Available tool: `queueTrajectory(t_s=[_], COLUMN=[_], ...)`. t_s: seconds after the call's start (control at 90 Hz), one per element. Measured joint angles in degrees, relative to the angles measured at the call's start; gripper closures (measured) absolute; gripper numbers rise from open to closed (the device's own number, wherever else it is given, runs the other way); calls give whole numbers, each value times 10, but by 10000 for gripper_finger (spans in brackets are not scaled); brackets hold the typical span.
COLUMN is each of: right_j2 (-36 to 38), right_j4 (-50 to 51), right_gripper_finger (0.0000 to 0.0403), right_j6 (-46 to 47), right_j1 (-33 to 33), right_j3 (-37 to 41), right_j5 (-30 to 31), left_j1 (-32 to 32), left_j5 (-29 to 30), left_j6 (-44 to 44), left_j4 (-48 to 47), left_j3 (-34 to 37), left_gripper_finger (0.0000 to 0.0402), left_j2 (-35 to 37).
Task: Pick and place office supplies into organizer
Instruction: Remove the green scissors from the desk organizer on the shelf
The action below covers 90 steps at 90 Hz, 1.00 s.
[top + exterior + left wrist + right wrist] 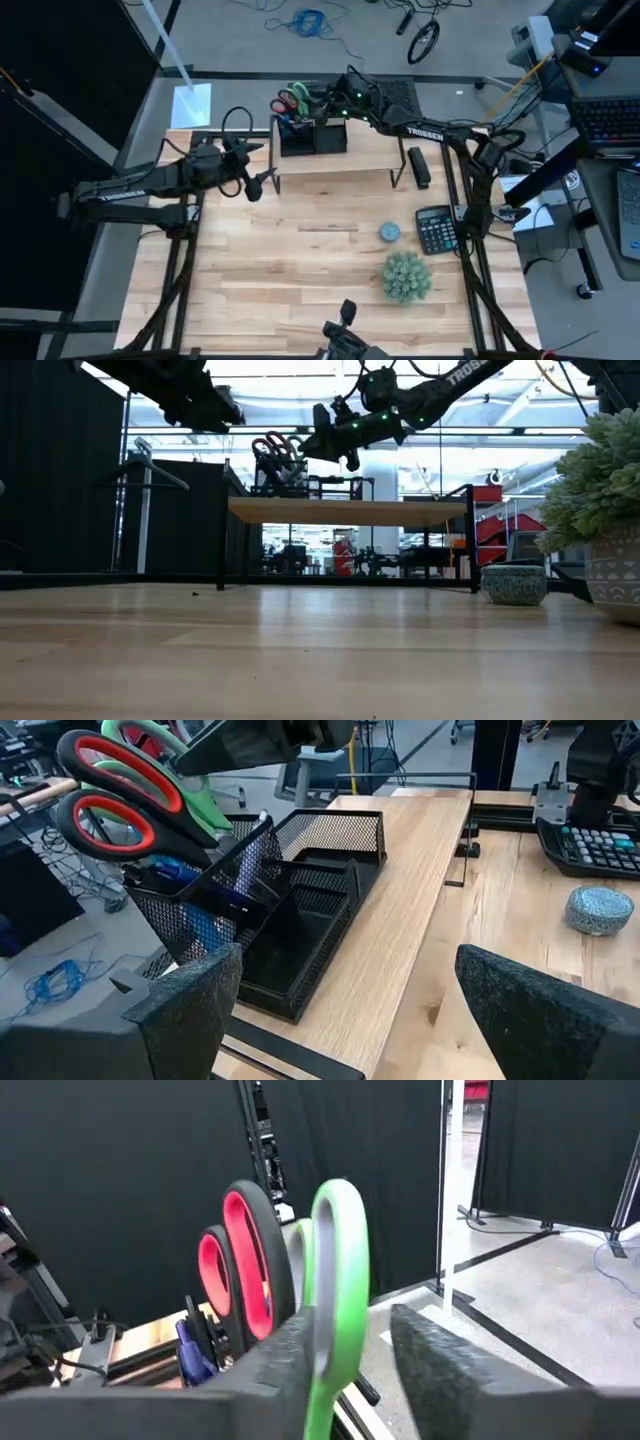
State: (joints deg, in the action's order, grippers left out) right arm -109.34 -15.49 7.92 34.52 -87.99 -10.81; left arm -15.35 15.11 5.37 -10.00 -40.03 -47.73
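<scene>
The black mesh organizer stands on the wooden riser shelf. In its pen-cup section stand red-handled scissors, green-handled scissors and blue pens, handles up. My right gripper hovers open over the cup, with one green handle loop standing between its fingers. My left gripper hangs open to the left of the shelf, facing the organizer, with nothing between its fingers. My right gripper comes at the green scissors from the table's right, slanting down. The green handle loop stands close against the inner side of one finger, with a gap to the other finger. Whether that finger touches the loop, I cannot tell.
A black calculator, a small grey speckled bowl and a fuzzy green plant stand at the table's right. A slim black item lies on the table just right of the shelf. Bare wood lies in the table's middle and left.
</scene>
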Motion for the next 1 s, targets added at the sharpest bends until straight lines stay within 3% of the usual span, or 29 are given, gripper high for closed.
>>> queueTrajectory(t_s=[0.167, 0.789, 1.0], right_j2=[0, 0, 1], right_j4=[-3, -104, -47], right_gripper_finger=[390, 387, 387], right_j6=[1, 6, -35], right_j1=[-1, -2, -14], right_j3=[0, -1, -60], right_j5=[-1, 4, 8], left_j1=[0, 0, 0], left_j5=[0, 0, 0], left_j6=[0, 0, 0], left_j4=[0, 0, 0], left_j3=[0, 0, 0], left_gripper_finger=[45, 45, 45], left_j2=[0, 0, 0])
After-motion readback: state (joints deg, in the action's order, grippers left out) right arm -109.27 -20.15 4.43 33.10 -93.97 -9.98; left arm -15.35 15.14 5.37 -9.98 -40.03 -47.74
